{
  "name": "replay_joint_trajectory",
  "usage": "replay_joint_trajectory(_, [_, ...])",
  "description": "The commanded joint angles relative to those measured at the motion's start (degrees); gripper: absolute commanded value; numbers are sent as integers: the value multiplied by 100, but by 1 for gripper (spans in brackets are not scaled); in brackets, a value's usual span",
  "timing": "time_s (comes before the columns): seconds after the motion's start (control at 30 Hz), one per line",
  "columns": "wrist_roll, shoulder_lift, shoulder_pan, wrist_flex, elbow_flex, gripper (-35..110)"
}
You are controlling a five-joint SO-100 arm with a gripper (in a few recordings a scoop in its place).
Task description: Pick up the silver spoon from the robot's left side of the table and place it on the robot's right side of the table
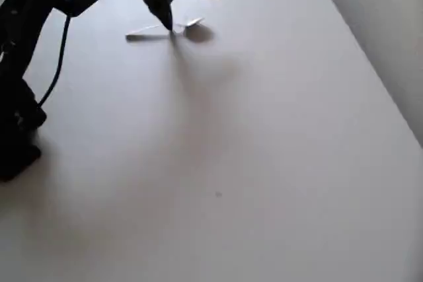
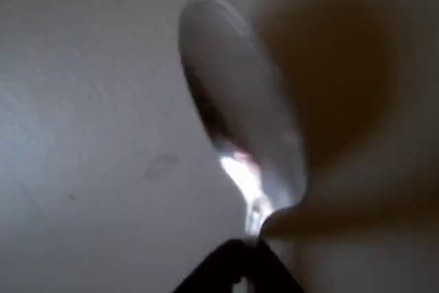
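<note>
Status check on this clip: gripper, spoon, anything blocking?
Gripper down on the silver spoon near its neck, apparently shut on it. Spoon at the table surface, lift unclear. No obstruction seen.

A pale floor or wall (image 1: 390, 24), perhaps, borders the upper right.

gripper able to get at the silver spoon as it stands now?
Likely yes. In the overhead view the gripper is down right at the silver spoon, at the neck between handle and bowl. Nothing else sits near it on the table. Whether the jaws have closed is unclear.
</note>
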Motion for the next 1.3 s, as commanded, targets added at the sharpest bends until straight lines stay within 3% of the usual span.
replay_joint_trajectory(0.0, [114, -123, 35, 562, -1371, -2])
replay_joint_trajectory(0.1, [431, -650, 88, 1134, -3023, -2])
replay_joint_trajectory(0.5, [624, -457, 404, 1099, -3023, -2])
replay_joint_trajectory(0.73, [615, -615, 1134, 1151, -3023, -2])
replay_joint_trajectory(1.27, [-1503, -413, 3771, 1178, -2777, -2])
